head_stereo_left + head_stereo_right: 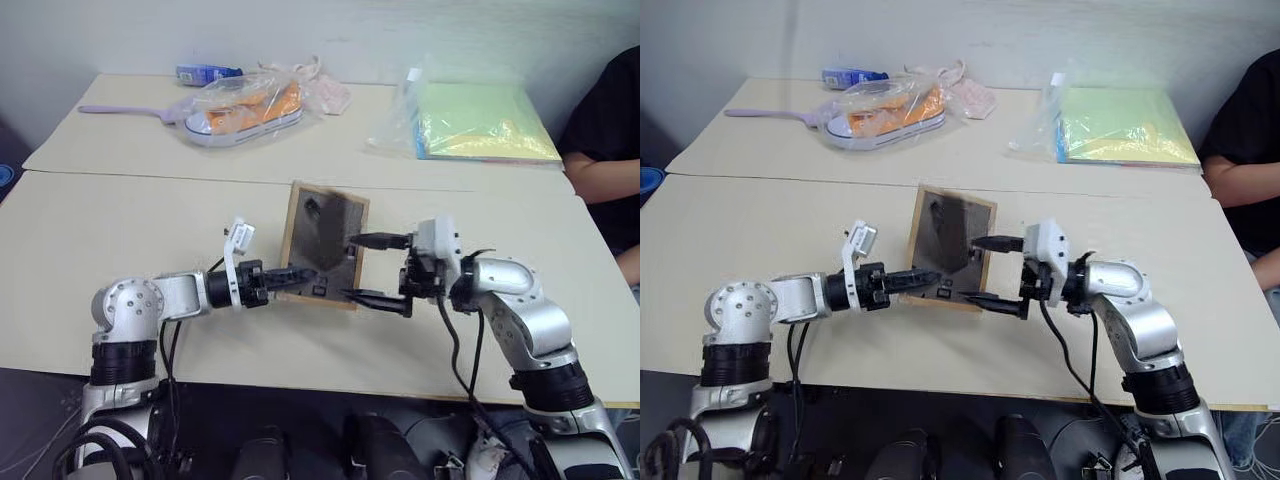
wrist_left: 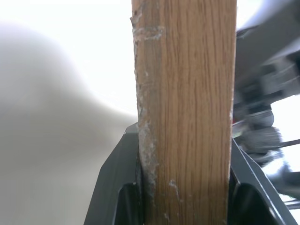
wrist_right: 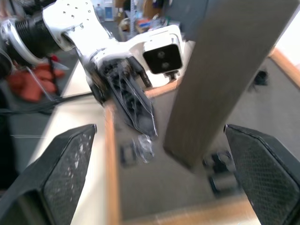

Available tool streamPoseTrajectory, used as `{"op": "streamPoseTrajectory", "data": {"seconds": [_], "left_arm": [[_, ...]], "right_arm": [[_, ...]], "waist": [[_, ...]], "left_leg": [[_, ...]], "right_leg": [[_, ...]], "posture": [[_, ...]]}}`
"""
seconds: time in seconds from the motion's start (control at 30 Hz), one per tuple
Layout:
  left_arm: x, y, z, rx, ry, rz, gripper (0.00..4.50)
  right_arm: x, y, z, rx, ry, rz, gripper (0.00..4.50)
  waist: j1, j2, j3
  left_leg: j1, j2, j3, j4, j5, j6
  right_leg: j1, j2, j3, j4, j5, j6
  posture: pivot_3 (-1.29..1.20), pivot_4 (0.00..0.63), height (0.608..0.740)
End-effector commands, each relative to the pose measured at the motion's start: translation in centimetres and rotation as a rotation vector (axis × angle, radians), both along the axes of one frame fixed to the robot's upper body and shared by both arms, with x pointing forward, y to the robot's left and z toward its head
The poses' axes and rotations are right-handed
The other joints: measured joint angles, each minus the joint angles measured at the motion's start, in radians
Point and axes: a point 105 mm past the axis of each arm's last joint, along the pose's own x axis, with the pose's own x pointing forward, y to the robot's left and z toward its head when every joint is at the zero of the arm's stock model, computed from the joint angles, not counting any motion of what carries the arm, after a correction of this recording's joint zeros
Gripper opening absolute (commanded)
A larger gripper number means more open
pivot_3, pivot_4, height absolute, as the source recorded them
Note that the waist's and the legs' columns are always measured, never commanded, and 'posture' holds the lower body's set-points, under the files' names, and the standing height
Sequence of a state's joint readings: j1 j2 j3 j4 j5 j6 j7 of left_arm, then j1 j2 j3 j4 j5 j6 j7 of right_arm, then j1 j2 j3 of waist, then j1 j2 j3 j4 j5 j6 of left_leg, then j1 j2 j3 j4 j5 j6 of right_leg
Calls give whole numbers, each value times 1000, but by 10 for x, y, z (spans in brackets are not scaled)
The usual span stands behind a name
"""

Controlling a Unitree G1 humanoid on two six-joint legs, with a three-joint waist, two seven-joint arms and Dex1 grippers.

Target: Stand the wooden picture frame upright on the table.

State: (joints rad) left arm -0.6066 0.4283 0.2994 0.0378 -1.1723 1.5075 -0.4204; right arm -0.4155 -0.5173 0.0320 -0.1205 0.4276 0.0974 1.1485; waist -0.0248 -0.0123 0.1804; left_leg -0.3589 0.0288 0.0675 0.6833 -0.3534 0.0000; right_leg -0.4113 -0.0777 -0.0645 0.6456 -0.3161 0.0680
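head views: wooden picture frame (image 1: 322, 245) is held off the table (image 1: 120, 220), near the front edge, between the two arms, dark back panel facing the camera, tilted a bit. left gripper (image 1: 296, 275) pinches the frame's lower left wood edge. right gripper (image 1: 378, 270) sits at the frame's right side with fingers spread wide, one tip by the right border, the other below the bottom corner; can't tell if either touches. far table has a bagged shoe (image 1: 245, 105) and a green-yellow paper stack (image 1: 480, 120) in plastic. person's arm (image 1: 605, 175) at the right edge.

left wrist view: both black fingers (image 2: 117, 183) clamped on the wood border, grain running between them.

right wrist view: fingers (image 3: 70, 164) wide apart, the fold-out easel stand (image 3: 225, 70) sticking out between them, left gripper on the frame's far edge.
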Motion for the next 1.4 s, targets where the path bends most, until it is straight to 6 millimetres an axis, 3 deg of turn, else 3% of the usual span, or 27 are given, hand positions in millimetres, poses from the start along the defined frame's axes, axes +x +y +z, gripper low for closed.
{"op": "streamPoseTrajectory", "data": {"seconds": [0.03,0.17,0.27,0.47,0.6,0.7,0.87,0.9,1.0,1.03,1.13,1.23,1.27,1.37,1.4], "left_arm": [[-9,9,14,-77,66,-73,1270],[-14,17,8,-78,202,-130,1270],[-18,14,11,-85,268,-194,1270],[-23,3,22,-151,286,-250,1270],[-28,2,19,-122,298,-266,1270],[-29,5,17,-117,302,-260,1270],[-32,6,20,-131,264,-246,1270],[-32,6,20,-131,251,-237,1270],[-37,7,25,-129,184,-218,2213],[-39,10,28,-123,161,-204,2572],[-34,34,40,-91,51,-35,3464],[-34,59,50,-32,-33,96,3470],[-33,69,56,-9,-132,151,3470],[-36,93,65,95,-344,229,3470],[-36,98,64,154,-445,243,3470]], "right_arm": [[-3,-24,26,11,-239,-37,4468],[-2,-33,18,-148,-464,-39,4468],[7,-26,0,-307,-687,-31,4468],[15,1,-15,-307,-820,-16,4468],[19,14,-13,-272,-892,-39,4468],[21,17,-12,-253,-913,-61,3882],[22,16,-12,-227,-943,-91,2233],[22,16,-12,-222,-945,-98,1960],[23,14,-10,-199,-947,-115,1840],[23,15,-8,-188,-949,-117,1570],[23,15,-1,-135,-926,-134,1282],[22,13,3,-90,-868,-142,1275],[22,12,2,-79,-831,-137,1275],[20,9,1,52,-545,-134,1274],[19,8,2,137,-354,-118,1274]], "waist": [[0,0,0],[-7,0,0],[-5,-1,1],[-4,-1,1],[-6,-1,1],[-7,-1,1],[-6,-1,1],[-6,0,1],[-6,-1,1],[-6,0,1],[-15,0,1],[-19,0,1],[-18,0,1],[-13,1,2],[-10,1,2]], "left_leg": [[0,0,0,0,0,0],[2,1,0,0,0,-1],[3,1,0,0,1,-2],[2,1,0,0,1,-2],[2,1,0,1,1,-2],[2,1,0,1,1,-3],[2,1,0,0,2,-2],[2,1,0,0,2,-2],[2,1,0,0,2,-2],[2,1,0,0,2,-2],[2,2,0,0,2,-2],[2,2,-1,0,2,-3],[2,2,-1,0,2,-3],[2,1,-2,-1,2,-3],[2,2,-2,-1,2,-3]], "right_leg": [[0,0,0,0,0,0],[0,0,0,0,0,0],[0,0,1,0,0,0],[0,0,1,1,0,0],[0,0,1,1,0,0],[0,0,1,1,0,0],[0,0,1,1,0,-1],[0,0,1,1,0,-1],[1,0,1,0,0,-1],[1,0,1,0,0,-1],[0,0,1,0,0,-1],[0,0,1,0,-1,-1],[0,0,1,-1,-1,-2],[1,0,0,-2,-1,-2],[1,0,0,-2,-1,-2]], "posture": [[0,150,740],[0,150,740],[0,150,740],[0,150,740],[0,150,740],[0,150,740],[0,150,740],[0,150,740],[0,150,740],[0,150,740],[0,150,740],[0,150,740],[0,150,740],[0,150,740],[0,150,740]]}}
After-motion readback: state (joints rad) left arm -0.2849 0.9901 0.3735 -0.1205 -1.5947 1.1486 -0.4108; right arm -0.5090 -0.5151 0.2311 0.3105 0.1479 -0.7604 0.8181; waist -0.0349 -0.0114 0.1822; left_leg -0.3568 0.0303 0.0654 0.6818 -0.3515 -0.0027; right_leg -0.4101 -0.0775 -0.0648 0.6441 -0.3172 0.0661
